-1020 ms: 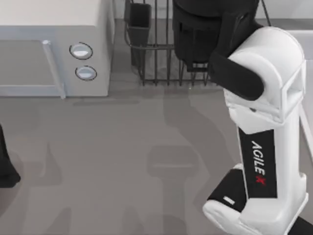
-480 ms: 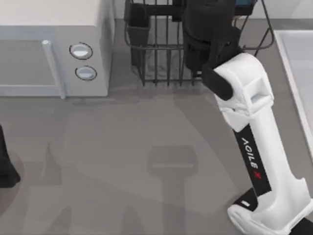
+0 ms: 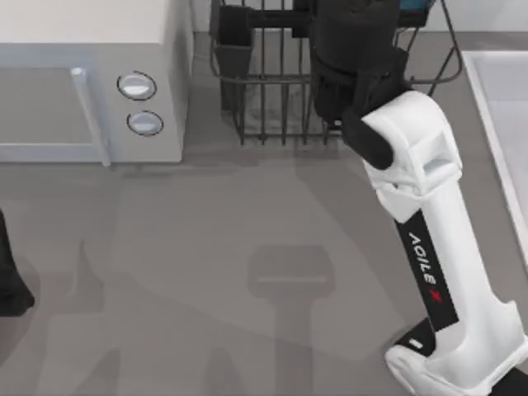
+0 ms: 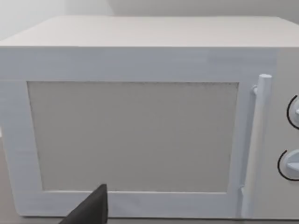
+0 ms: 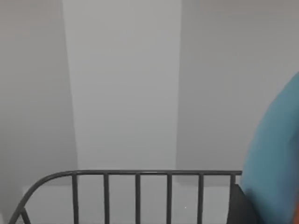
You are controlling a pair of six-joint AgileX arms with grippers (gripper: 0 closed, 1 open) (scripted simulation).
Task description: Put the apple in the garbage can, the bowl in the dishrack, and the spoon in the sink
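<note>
My right arm reaches across the table to the dishrack [image 3: 272, 91], a dark wire rack with a black cutlery cup at its left corner. My right gripper [image 3: 367, 12] hangs over the rack's far side, its fingers hidden under the black wrist. A sliver of the blue bowl [image 3: 410, 5] shows beside it. Up close in the right wrist view the bowl [image 5: 276, 158] stands on edge above the rack's bars [image 5: 138, 196], apparently held. The pale sink [image 3: 499, 91] lies at the right edge. Apple, spoon and garbage can are out of view.
A white microwave [image 3: 91, 82] with two round knobs stands at the back left, and the left wrist view faces its door [image 4: 133, 135]. My left arm [image 3: 10, 280] is parked at the table's left edge. Open grey tabletop [image 3: 206, 247] spans the middle.
Over the last second my right arm stretched away from the camera, carrying the gripper farther over the dishrack. In the last half second it has barely moved.
</note>
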